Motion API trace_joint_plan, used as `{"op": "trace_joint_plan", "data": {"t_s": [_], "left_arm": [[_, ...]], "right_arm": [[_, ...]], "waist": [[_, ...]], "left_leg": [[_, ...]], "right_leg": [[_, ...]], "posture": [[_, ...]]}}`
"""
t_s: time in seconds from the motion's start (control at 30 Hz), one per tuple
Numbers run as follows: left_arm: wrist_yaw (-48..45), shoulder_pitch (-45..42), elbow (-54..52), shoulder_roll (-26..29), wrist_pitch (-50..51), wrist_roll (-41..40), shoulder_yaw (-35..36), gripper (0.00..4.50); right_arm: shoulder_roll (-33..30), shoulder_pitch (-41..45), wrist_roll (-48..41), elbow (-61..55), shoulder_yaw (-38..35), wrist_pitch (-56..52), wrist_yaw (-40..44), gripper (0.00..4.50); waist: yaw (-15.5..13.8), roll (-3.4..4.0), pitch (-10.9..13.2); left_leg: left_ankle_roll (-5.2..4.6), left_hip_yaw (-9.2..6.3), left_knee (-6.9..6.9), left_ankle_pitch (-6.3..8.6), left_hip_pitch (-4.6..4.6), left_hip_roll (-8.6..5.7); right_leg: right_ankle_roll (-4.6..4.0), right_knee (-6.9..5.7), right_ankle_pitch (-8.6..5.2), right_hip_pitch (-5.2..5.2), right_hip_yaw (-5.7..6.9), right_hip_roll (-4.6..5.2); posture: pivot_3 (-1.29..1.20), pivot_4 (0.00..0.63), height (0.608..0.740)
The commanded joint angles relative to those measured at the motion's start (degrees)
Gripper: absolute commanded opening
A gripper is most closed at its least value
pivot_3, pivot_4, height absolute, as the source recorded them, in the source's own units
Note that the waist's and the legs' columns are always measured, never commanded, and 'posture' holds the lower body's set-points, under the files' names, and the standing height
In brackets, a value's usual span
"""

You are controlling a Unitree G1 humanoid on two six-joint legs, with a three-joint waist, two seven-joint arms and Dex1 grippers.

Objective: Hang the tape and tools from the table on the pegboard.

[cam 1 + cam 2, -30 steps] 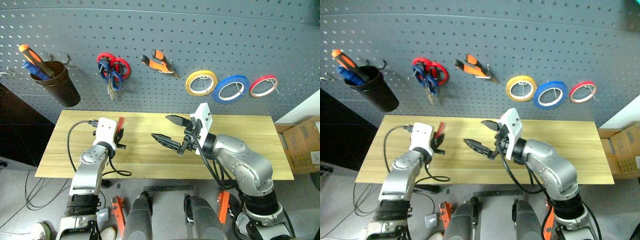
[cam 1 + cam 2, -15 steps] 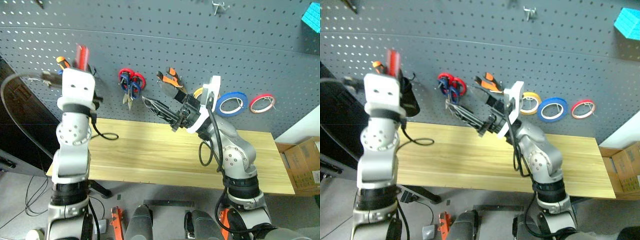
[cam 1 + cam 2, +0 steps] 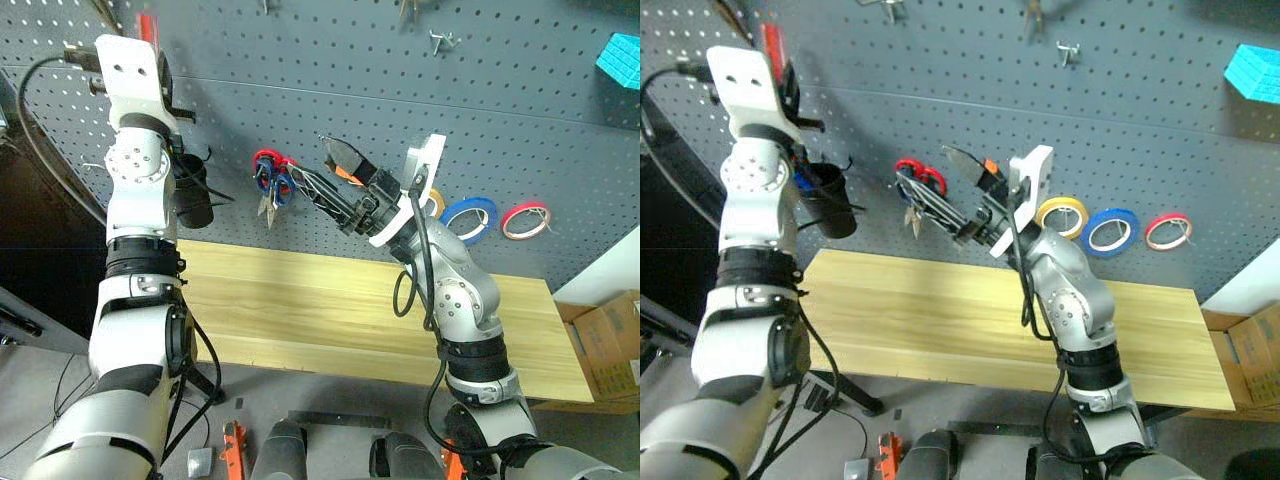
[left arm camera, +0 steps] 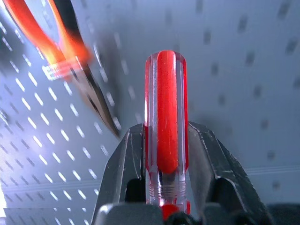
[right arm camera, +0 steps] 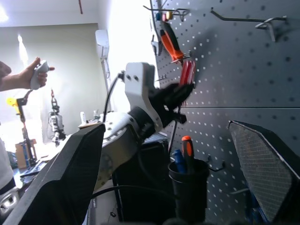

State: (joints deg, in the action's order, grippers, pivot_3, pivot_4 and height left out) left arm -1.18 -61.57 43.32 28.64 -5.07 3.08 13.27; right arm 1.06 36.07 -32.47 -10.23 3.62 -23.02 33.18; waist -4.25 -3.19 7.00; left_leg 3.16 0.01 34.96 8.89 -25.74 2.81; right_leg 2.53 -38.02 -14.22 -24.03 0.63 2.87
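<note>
Pegboard rises just ahead of both grippers; table lies well below them, its top bare, so the rest of the task's things look already hung. Blue tape hangs beyond and below the right gripper, between a yellow roll and a red roll. A cup holding spare tools hangs on the board below the left gripper.

Left gripper is raised high against the board and pinches the screwdriver by its red handle, handle end pointing onward past the fingertips. In the left wrist view, pliers with orange-and-black handles hang on the board up beside it, close. Shaft end is hidden behind the fingers.

Right gripper is spread wide and carries nothing, hanging in front of the scissors on the board.

Step in hand, as judged: placing the screwdriver on the board. To do it well:
- pick a free hook or holder near the fingertips, which one cannot be told from here
- close in slowly, square to the board
- stay off the pliers so they are not knocked loose
- let go only once the screwdriver is borne by the hook
- right arm best held back, out of the way
</note>
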Motion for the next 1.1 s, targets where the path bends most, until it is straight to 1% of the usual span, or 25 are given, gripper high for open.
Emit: {"op": "trace_joint_plan", "data": {"t_s": [0.03,0.2,0.4,0.47,0.5,0.67,0.73,0.77,0.9,1.0,1.1], "left_arm": [[0.3,-2.6,7.5,-0.7,-2.7,-3.1,2.0,0.87],[1.2,0.2,12.2,-2.3,-2.6,-5.6,3.3,0.87],[2.1,3.4,9.7,-2.9,-2.8,-6.6,3.5,0.87],[2.7,4.6,7.9,-3.4,-2.4,-7.4,4.0,1.60],[2.9,5.2,6.8,-3.7,-2.1,-7.9,4.2,1.85],[3.5,7.6,0.7,-5.3,0.3,-9.1,4.0,3.43],[3.5,8.5,-2.0,-5.6,1.8,-9.5,4.0,4.18],[3.6,9.0,-3.6,-5.8,2.8,-9.8,4.1,4.45],[3.4,11.5,-11.6,-6.7,7.8,-11.3,4.2,4.45],[1.6,15.4,-24.2,-8.3,13.0,-13.8,3.2,4.45],[0.2,19.0,-35.8,-10.0,18.1,-15.4,1.0,4.45]], "right_arm": [[-0.6,-0.1,0.5,-2.7,-0.3,1.5,-1.0,4.50],[-1.9,-1.3,0.7,-4.2,-0.3,0.7,-1.8,4.50],[-3.5,-2.9,0.1,-6.0,-0.5,-0.3,-2.6,4.50],[-3.5,-2.9,0.2,-5.7,-0.3,-0.2,-2.8,4.50],[-3.4,-2.8,0.3,-5.5,-0.2,-0.1,-2.8,4.50],[-3.3,-2.3,0.5,-4.9,0.4,0.1,-2.6,4.50],[-3.4,-2.3,0.5,-4.8,0.4,0.2,-2.6,4.50],[-3.5,-2.3,0.4,-4.8,0.4,0.2,-2.5,4.50],[-4.2,-2.9,0.2,-5.5,0.3,0.0,-2.3,4.50],[-6.3,-4.1,0.4,-7.5,0.3,-1.0,-2.3,4.50],[-8.8,-5.7,3.6,-9.5,0.7,-1.0,-4.2,4.50]], "waist": [[0.1,0.00,0.0],[0.7,-0.02,0.0],[1.4,0.00,0.0],[1.6,0.01,-0.1],[1.7,0.01,-0.1],[1.7,0.01,-0.1],[1.7,0.00,-0.2],[1.8,0.00,-0.2],[2.0,0.00,-0.3],[2.1,-0.02,-0.5],[2.1,-0.01,-0.7]], "left_leg": [[0.00,0.00,0.00,0.00,0.00,0.00],[0.00,0.00,0.01,0.00,-0.03,0.00],[0.00,0.00,0.03,0.00,0.02,-0.01],[-0.01,0.00,0.05,0.00,0.09,0.00],[-0.01,0.00,0.05,-0.01,0.13,-0.01],[0.00,0.02,0.01,0.01,0.87,0.00],[-0.01,0.02,0.03,0.00,0.87,0.01],[-0.01,0.02,0.04,0.00,0.87,0.01],[-0.04,0.02,0.06,-0.03,0.88,0.00],[-0.05,0.03,0.07,-0.04,0.87,0.00],[-0.05,0.03,0.06,-0.03,0.87,0.00]], "right_leg": [[0.00,-0.01,0.00,0.00,0.00,0.00],[0.00,-0.02,0.01,-0.01,0.00,0.00],[0.00,-0.11,0.03,0.02,-0.01,0.02],[-0.02,-0.16,0.03,0.06,-0.03,0.02],[-0.02,-0.17,0.04,0.09,-0.03,0.02],[-0.02,-0.05,0.03,0.84,-0.02,0.02],[-0.02,-0.04,0.03,0.84,-0.04,0.02],[-0.03,-0.05,0.03,0.84,-0.05,0.02],[-0.07,-0.08,0.07,0.84,-0.07,0.02],[-0.07,-0.07,0.07,0.84,-0.11,0.02],[-0.07,-0.07,0.07,0.85,-0.11,0.03]], "posture": [[0.12,0.003,0.740],[0.09,0.014,0.740],[0.09,0.021,0.740],[0.09,0.024,0.740],[0.09,0.025,0.740],[0.10,0.025,0.740],[0.10,0.024,0.740],[0.10,0.024,0.740],[0.10,0.019,0.740],[0.10,0.018,0.740],[0.10,0.020,0.740]]}}
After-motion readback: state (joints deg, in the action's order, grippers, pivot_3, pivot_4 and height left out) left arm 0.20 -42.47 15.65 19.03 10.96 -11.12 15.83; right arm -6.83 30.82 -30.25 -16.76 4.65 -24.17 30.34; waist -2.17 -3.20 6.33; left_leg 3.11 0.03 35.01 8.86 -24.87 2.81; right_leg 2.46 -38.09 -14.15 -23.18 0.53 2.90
